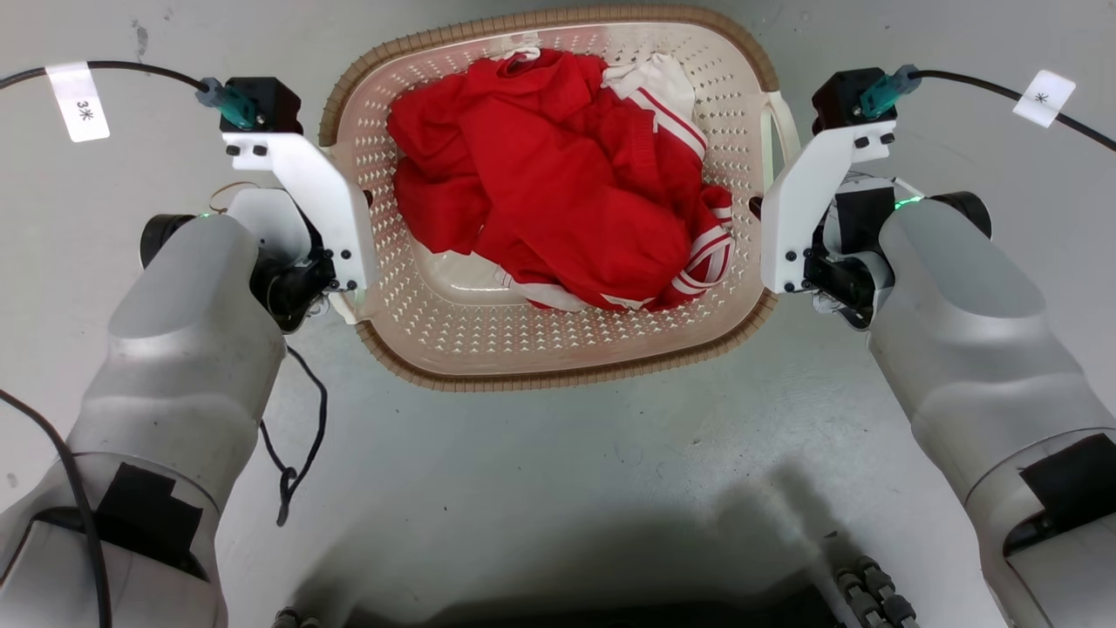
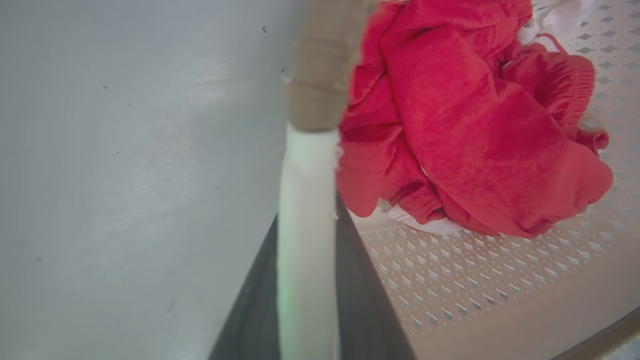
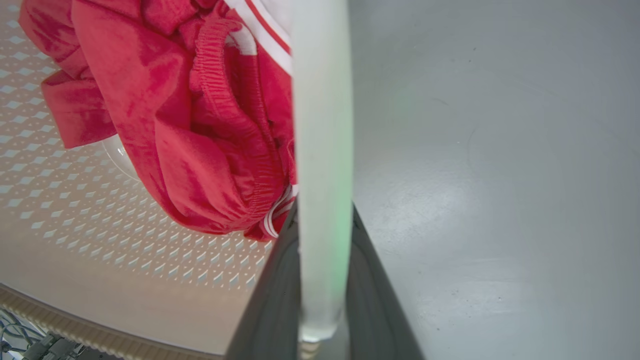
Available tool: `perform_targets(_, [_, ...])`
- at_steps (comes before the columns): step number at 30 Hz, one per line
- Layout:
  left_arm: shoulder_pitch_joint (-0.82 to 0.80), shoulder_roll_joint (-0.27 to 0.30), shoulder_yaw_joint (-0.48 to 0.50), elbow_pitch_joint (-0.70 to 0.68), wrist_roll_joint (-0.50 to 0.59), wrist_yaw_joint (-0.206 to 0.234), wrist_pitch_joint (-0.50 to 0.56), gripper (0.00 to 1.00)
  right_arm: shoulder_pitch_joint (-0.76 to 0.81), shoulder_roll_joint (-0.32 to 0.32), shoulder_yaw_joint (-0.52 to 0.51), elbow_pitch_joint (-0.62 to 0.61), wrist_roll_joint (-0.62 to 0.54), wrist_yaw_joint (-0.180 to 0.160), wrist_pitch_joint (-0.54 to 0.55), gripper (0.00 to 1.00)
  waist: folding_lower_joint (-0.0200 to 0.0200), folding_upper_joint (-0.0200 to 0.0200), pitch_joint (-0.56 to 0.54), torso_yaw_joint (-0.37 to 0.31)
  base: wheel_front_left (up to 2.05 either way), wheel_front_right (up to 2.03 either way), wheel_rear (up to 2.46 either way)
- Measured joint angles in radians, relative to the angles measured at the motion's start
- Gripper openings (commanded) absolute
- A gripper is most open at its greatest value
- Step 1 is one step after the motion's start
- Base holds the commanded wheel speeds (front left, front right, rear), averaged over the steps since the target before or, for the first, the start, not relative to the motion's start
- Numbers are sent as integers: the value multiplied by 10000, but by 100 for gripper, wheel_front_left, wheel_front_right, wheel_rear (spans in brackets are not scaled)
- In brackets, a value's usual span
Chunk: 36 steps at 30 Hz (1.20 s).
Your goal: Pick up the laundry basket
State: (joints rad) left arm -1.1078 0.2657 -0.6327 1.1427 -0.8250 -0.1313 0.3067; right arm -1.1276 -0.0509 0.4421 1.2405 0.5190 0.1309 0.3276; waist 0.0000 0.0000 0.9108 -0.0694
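The laundry basket (image 1: 453, 336), cream with perforated walls and a brown woven-look rim, sits between my two arms on the grey floor. Red clothing with white stripes (image 1: 558, 183) fills its middle. My left gripper (image 1: 366, 201) is at the basket's left side. In the left wrist view its dark fingers (image 2: 367, 310) are shut on the white handle (image 2: 305, 190). My right gripper (image 1: 755, 208) is at the right side, where its dark fingers (image 3: 270, 300) are shut on the other white handle (image 3: 322, 150). White wrist brackets hide most of both grippers from the head camera.
Bare grey floor (image 1: 558, 453) surrounds the basket. Black cables with white tags run off to the far left (image 1: 78, 100) and far right (image 1: 1042, 96). A loose black cable (image 1: 296, 453) hangs beside my left forearm. My dark base shows at the bottom edge.
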Motion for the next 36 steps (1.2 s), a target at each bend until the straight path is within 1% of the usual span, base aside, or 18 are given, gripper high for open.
perform_targets(7, [-12, -6, -316, 94, -324, 4, 182, 0, 5, 12, 360, 104, 433, 0, 188, 0, 0, 0, -186, 12, 0, 0, 0])
perform_targets(12, [6, 31, -552, 136, -608, 6, 690, 0, 49, -4, 690, 69, 863, -2, 723, 0, 0, 0, -533, 14, 0, 0, 0])
perform_targets(17, [192, 50, -761, 163, -930, 6, 1170, 0, 260, -8, 1011, 73, 1344, -2, 1492, 0, 0, 0, -1072, 14, 0, 0, 0])
perform_targets(18, [287, 50, -865, 176, -1104, 6, 1440, 0, 313, -8, 1158, 123, 1521, -4, 1772, 0, 0, 0, -1471, 21, 0, 0, 0])
perform_targets(28, [1017, -54, -1043, 351, -1944, 8, 2523, 0, 997, -21, 1452, 307, 2320, -17, 3375, 0, -1, 0, -3080, 101, 0, 0, 0])
perform_targets(36, [1634, -167, -1124, 546, -2416, 21, 3250, 0, 1600, -31, 1590, 408, 2842, -17, 4144, 0, -1, 0, -4426, 149, 0, 0, 0])
